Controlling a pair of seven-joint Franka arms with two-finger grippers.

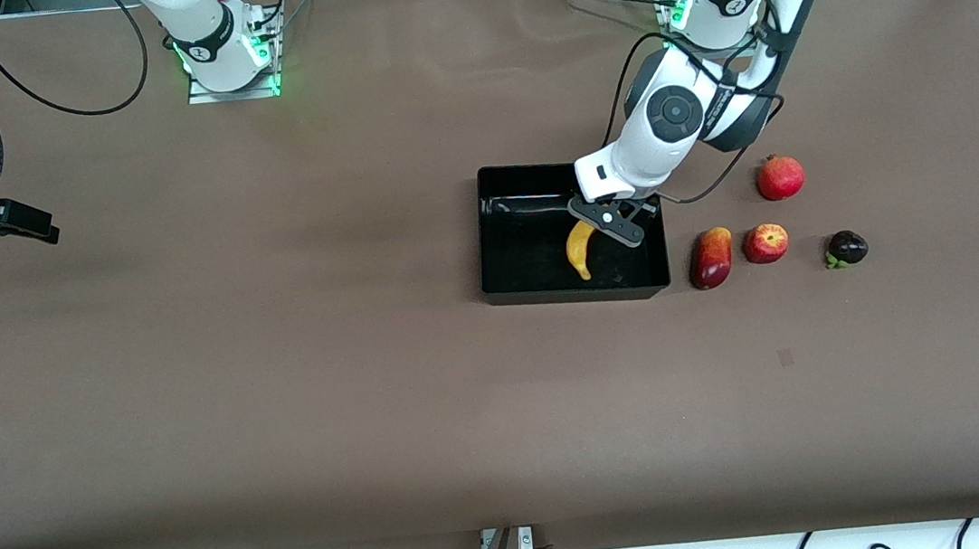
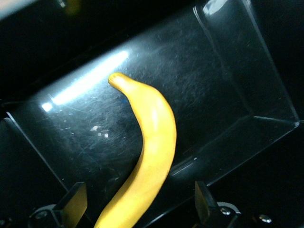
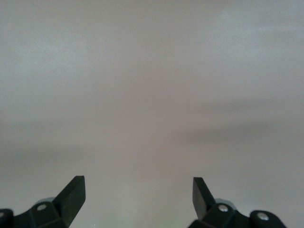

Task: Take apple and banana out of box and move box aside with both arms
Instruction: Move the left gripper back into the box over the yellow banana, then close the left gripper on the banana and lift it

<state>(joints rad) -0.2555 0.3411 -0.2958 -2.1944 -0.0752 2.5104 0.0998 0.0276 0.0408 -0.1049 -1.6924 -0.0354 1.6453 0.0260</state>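
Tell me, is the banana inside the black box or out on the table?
Inside. The banana lies on the box's floor, with the open left hand above it.

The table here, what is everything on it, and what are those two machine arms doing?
Box: one, glossy black, mid-table.
Banana: one, yellow, lying in the box.
Mango: one, red-yellow, beside the box.
Apple: one, red-yellow, beside the mango.
Pomegranate: one, red, farther from the front camera than the apple.
Dark fruit: one, purple-black, beside the apple, farther from the box.
Left gripper: open, over the banana in the box.
Right gripper: open, waiting over bare table.
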